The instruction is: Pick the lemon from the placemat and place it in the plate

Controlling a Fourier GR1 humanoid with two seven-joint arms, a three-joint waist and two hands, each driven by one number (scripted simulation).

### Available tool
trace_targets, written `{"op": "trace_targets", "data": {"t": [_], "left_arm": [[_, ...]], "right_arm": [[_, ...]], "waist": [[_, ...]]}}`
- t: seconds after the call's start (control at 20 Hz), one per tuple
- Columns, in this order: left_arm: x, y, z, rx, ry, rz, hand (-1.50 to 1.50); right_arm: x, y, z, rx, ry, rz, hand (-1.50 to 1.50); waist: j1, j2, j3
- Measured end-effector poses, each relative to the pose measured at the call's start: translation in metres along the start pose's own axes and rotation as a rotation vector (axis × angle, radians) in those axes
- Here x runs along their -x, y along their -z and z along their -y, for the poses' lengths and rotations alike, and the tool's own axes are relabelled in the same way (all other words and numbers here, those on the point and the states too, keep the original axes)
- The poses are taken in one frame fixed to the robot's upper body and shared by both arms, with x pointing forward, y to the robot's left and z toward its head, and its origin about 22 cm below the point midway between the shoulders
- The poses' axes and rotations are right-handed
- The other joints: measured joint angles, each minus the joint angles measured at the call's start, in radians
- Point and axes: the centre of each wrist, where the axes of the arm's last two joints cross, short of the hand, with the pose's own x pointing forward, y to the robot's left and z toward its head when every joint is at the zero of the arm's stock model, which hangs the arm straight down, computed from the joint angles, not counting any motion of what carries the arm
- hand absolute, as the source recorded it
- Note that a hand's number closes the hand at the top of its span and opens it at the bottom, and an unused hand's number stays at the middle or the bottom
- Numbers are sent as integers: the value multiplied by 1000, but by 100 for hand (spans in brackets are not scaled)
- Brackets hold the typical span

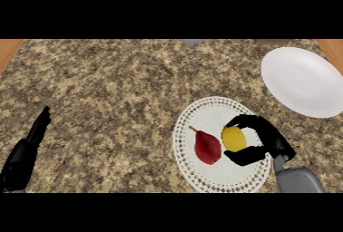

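A yellow lemon [234, 138] lies on the round white placemat [208, 111] at the lower right of the counter. My right hand [262, 138] is curled round the lemon from its right side, fingers above it and thumb below. A dark red, pointed fruit [207, 147] lies on the placemat just left of the lemon. The white plate [303, 81] sits bare at the upper right, apart from the placemat. My left hand [26, 149] rests at the lower left edge with straight fingers pointing up.
The speckled stone counter [107, 90] stretches wide to the left of the placemat. Wooden edges [8, 50] show at the top corners. A small grey object [193, 41] sits at the far edge.
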Motion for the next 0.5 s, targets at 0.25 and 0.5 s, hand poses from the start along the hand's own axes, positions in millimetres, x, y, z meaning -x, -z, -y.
{"op": "trace_targets", "data": {"t": [0.25,0.5], "left_arm": [[2,2,0,1,1,1,0],[1,2,0,-5,-6,11,0]], "right_arm": [[33,-3,59,52,-103,-27,150],[72,-41,169,178,-322,-162,150]], "waist": [[2,4,2],[-2,24,9]]}}
